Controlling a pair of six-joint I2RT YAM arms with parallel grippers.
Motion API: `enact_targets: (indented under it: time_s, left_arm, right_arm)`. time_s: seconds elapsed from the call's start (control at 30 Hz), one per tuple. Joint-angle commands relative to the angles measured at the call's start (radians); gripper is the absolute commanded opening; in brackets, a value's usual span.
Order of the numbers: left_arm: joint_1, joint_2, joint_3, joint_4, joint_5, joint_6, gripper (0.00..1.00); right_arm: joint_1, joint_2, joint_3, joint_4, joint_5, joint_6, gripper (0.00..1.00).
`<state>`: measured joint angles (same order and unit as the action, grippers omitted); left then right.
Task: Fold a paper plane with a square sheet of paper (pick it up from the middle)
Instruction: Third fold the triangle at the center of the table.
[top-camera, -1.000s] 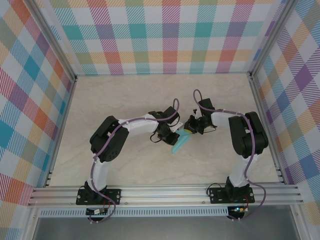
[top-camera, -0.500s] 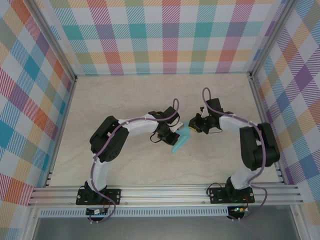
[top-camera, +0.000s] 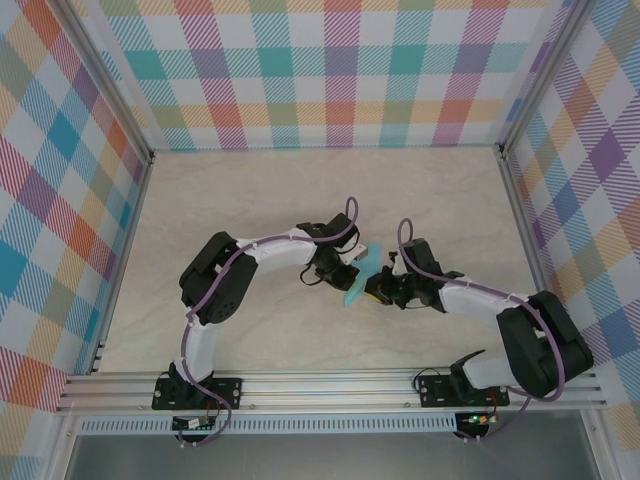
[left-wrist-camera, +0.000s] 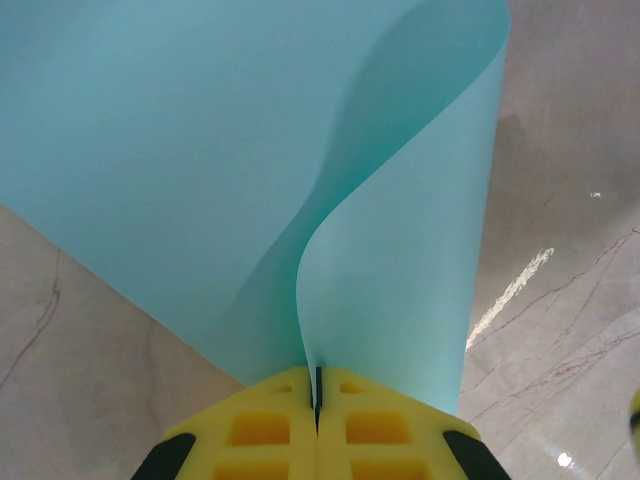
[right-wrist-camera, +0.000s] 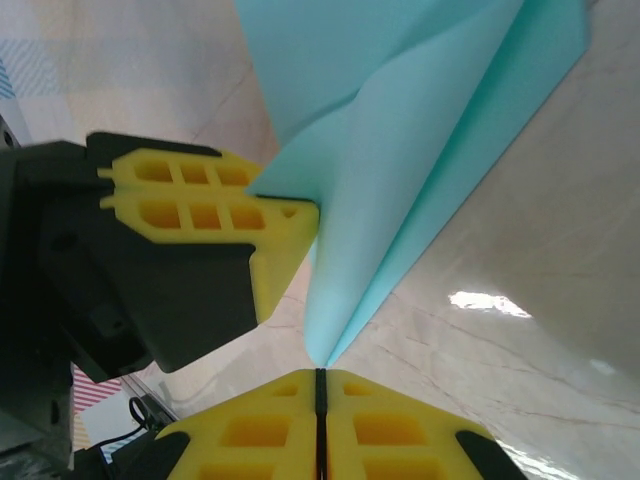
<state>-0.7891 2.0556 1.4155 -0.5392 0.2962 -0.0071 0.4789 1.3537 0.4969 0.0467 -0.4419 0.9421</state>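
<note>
The square sheet of paper (top-camera: 363, 274) is light turquoise, bent double on the table between both arms. My left gripper (top-camera: 345, 270) is shut on it. In the left wrist view the sheet (left-wrist-camera: 250, 170) rises out of the seam of my left gripper (left-wrist-camera: 317, 378) and curls open to the right. My right gripper (top-camera: 376, 293) sits at the sheet's near lower end. In the right wrist view the folded tip of the sheet (right-wrist-camera: 400, 180) points down at the closed seam of my right gripper (right-wrist-camera: 320, 374), not pinched. The left gripper's fingers (right-wrist-camera: 210, 205) clamp the sheet's left edge.
The beige marble-look table (top-camera: 250, 190) lies under the sheet. Checked walls (top-camera: 340, 70) close the back and both sides, and an aluminium rail (top-camera: 330, 385) runs along the near edge by the arm bases.
My right gripper has swung from the sheet's far upper end round to its near lower end and stayed shut. The left gripper and the sheet have stayed in place.
</note>
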Motion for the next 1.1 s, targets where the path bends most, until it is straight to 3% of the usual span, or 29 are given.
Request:
enact_targets:
  time_s: [0.0,0.23,1.07]
  left_arm:
    - [0.003,0.027,-0.027,-0.005,-0.008,-0.006,0.04]
    - [0.003,0.027,-0.029,-0.007,-0.006,-0.007,0.04]
    - [0.003,0.034,-0.029,-0.009,-0.002,-0.003,0.04]
  right_arm:
    - [0.039,0.025,-0.005,0.118,0.026,0.076,0.08]
    - [0.093,0.139,0.026,0.202,0.031,0.121,0.07]
    - [0.112,0.25,0.009,0.222,0.052,0.114,0.08]
